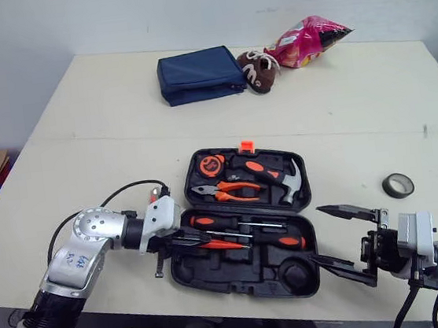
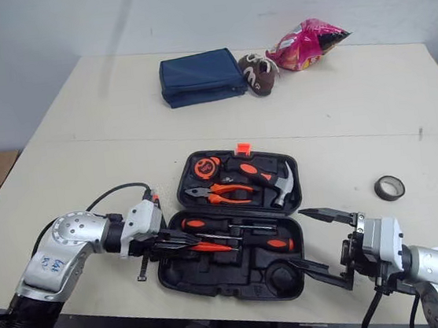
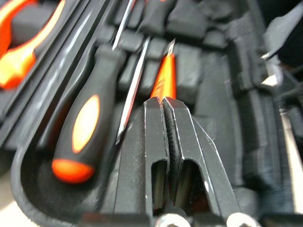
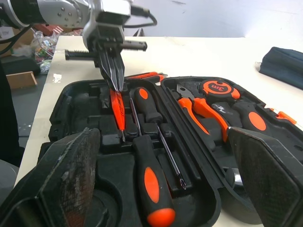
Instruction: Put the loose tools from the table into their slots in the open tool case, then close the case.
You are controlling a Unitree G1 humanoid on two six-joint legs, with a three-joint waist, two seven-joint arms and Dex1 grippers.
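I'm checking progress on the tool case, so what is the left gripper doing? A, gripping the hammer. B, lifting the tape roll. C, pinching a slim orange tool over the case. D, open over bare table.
C: the left gripper is shut on the slim orange tool over the tool case, while the hammer lies in its slot and the tape roll sits on the table.

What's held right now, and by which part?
The left gripper pinches the slim orange tool by the end opposite its tip, over the case. The right gripper is open, empty.
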